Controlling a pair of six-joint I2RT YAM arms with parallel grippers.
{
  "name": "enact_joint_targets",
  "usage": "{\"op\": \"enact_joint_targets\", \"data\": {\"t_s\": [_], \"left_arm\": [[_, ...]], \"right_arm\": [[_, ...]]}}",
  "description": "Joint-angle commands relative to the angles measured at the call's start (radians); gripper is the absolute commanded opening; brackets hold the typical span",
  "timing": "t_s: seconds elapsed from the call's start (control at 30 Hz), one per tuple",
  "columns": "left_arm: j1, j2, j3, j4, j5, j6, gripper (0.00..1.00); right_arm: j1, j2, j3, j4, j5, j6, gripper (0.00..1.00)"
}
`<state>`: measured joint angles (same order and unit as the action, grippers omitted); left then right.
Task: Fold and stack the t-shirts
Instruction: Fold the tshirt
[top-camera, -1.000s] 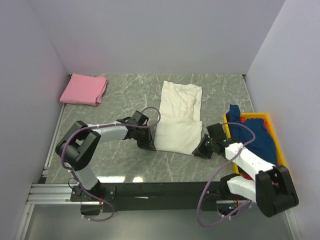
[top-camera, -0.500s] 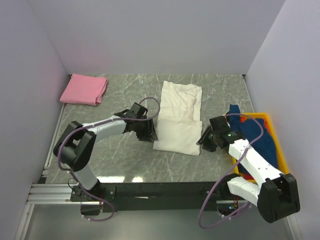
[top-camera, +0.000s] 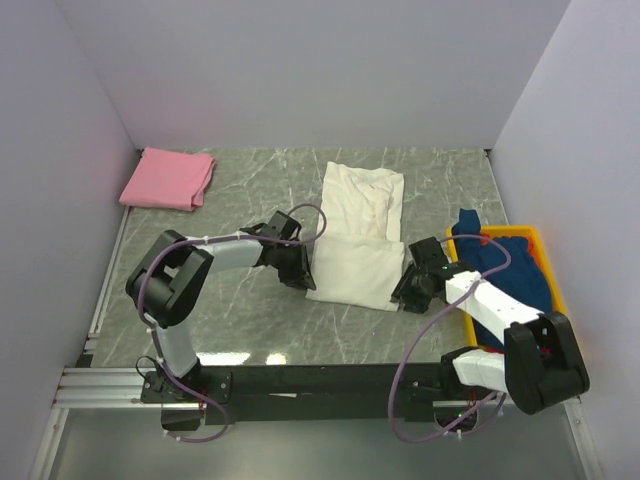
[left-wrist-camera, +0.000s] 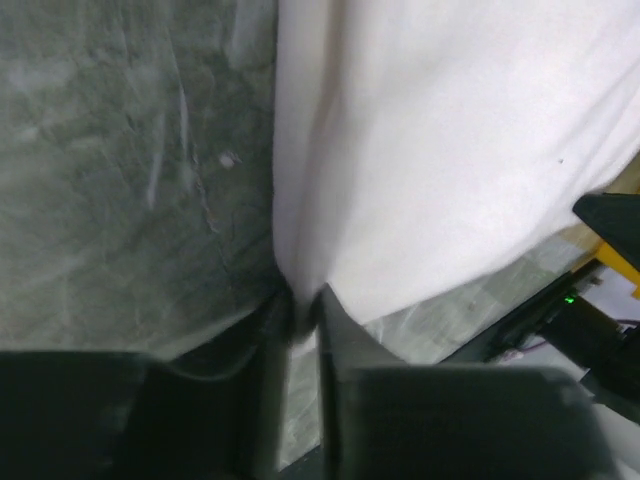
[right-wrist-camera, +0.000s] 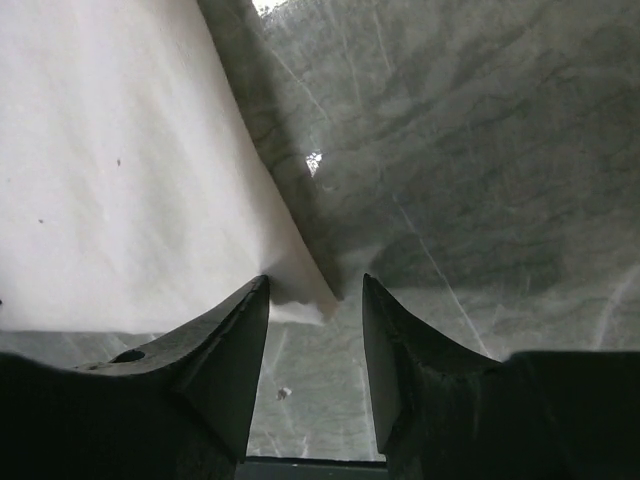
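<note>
Cannot tell from above how wide either tool stands: both sets of fingers tucked under dark wrist housings at the near corners of the cream-white t-shirt. Clearer through the wrist cameras. Shows the left gripper narrowed to a slit, nipping a thin raised fold on that shirt's left edge, finger bases lost in blur and shadow. Shows the right gripper parted, straddling the shirt's near right corner, cloth lying loose in the gap and touching neither finger. Cuts off most of the shirt in both close views. From above, spread lengthwise mid-table, with a crease across it and the near part doubled over. Right of the shirt, just beyond the right gripper, a yellow bin, its near end hidden behind the right arm. Holds a heaped dark blue t-shirt, one end draped over the rim corner closest to the cream shirt; cannot make out anything beneath. Far to the shirt's left and well apart, a folded pink t-shirt.
</note>
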<state>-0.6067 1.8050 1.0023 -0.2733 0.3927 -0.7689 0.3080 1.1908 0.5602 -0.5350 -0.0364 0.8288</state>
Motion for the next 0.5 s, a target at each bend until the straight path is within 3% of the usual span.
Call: {"op": "enact_joint_targets", "data": {"t_s": [0.0,0.1,0.17,0.23,0.3,0.47], "left_arm": [[-0.008,0.050,0.013,-0.026,-0.018,0.020,0.17],[-0.004,0.066,0.039,-0.050,-0.014,0.023,0.01],[0.008,0.059,0.029,-0.052,-0.003,0.017,0.01],[0.021,0.044,0.009,-0.063,-0.002,0.013,0.01],[0.027,-0.001,-0.042,-0.067,-0.008,-0.003,0.01],[0.030,-0.133,-0.181,-0.084,-0.005,-0.056,0.01]], "right_arm": [[0.013,0.055,0.000,0.084,-0.016,0.003,0.49],[0.026,0.101,0.039,0.099,-0.028,-0.006,0.44],[0.037,0.133,0.061,0.102,-0.042,-0.014,0.37],[0.060,0.150,0.087,0.096,-0.054,-0.023,0.14],[0.091,0.158,0.110,0.076,-0.063,-0.034,0.01],[0.158,0.136,0.110,0.024,-0.095,-0.042,0.00]]}}
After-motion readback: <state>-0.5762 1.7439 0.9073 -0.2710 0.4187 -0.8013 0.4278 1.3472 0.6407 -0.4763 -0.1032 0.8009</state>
